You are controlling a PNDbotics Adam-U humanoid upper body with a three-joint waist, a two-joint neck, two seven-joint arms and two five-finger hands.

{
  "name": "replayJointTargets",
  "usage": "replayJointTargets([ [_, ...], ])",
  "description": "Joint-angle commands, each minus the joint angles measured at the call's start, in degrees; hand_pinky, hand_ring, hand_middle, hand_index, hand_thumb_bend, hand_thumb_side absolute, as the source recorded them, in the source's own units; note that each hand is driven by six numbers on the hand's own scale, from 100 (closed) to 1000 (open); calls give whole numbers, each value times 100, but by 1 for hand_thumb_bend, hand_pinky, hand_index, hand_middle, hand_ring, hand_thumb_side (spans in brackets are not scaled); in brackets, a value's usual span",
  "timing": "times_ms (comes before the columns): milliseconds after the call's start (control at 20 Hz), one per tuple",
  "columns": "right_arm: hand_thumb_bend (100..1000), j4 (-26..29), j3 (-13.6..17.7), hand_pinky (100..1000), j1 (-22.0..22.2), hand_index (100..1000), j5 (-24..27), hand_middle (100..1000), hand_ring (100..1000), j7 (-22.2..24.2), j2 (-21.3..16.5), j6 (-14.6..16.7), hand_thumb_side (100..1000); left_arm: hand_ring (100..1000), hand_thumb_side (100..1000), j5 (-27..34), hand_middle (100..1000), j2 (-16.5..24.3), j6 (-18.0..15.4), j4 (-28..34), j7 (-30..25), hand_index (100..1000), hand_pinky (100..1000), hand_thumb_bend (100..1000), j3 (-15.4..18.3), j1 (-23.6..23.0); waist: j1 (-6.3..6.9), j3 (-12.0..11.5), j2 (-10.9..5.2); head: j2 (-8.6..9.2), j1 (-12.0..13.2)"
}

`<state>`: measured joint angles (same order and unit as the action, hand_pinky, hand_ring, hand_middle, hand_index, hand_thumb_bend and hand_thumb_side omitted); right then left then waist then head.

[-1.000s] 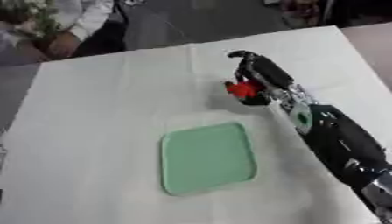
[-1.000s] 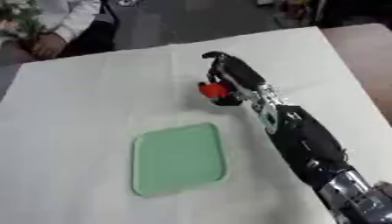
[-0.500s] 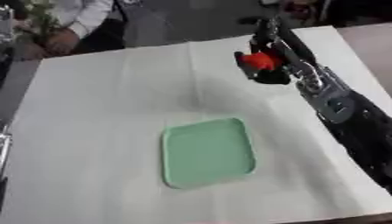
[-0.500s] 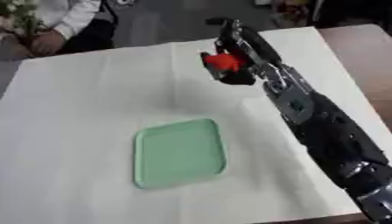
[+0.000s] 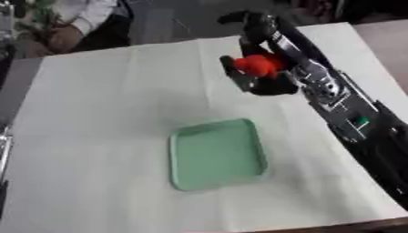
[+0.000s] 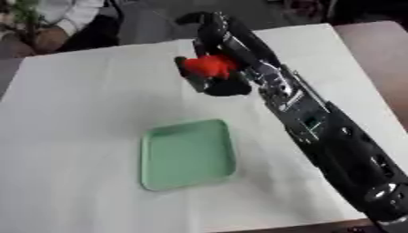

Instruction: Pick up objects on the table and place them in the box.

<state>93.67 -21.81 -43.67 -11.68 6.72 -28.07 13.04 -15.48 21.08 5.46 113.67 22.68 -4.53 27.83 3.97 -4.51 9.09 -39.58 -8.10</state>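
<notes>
1. The robot's right hand [image 5: 267,75], black with silver joints, hangs above the far half of the table, its fingers curled round a small bright red object [image 5: 257,65] of a shape too blurred to make out.
2. The red object sits inside that grasp, raised clear of the white tablecloth [image 5: 104,113].
3. A shallow pale green rectangular plastic tray [image 5: 216,154] lies flat on the cloth, nearer the camera than the hand and apart from it.
</notes>
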Motion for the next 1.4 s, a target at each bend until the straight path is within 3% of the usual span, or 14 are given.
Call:
replayJointTargets([
  [50, 100, 167, -36, 100, -14, 100, 91, 100, 851, 120, 88, -40, 100, 615, 783, -32, 715, 154, -17, 93, 13, 845, 478, 492, 75, 73, -7, -7, -115, 7, -30],
  [550, 100, 196, -339, 100, 126, 100, 59, 100, 828, 449, 490, 31, 101, 616, 783, -25, 716, 143, -34, 93, 0, 845, 479, 492, 64, 102, 10, -24, -102, -18, -49],
  [1100, 100, -689, -366, 100, 89, 100, -284, 100, 814, 256, 728, 493, 132, 615, 784, -4, 715, 72, -58, 93, -28, 845, 479, 493, 41, 185, 35, -96, -59, 32, -121],
  [1300, 171, -971, -335, 100, 94, 100, -510, 100, 845, 178, 767, 633, 160, 616, 784, -3, 715, 64, -61, 93, -30, 845, 479, 493, 39, 196, 36, -104, -52, 33, -146],
  [1400, 181, -990, -315, 100, 100, 100, -652, 100, 971, 68, 759, 726, 247, 615, 784, -3, 715, 67, -60, 93, -31, 845, 479, 493, 39, 194, 34, -102, -54, 25, -138],
])
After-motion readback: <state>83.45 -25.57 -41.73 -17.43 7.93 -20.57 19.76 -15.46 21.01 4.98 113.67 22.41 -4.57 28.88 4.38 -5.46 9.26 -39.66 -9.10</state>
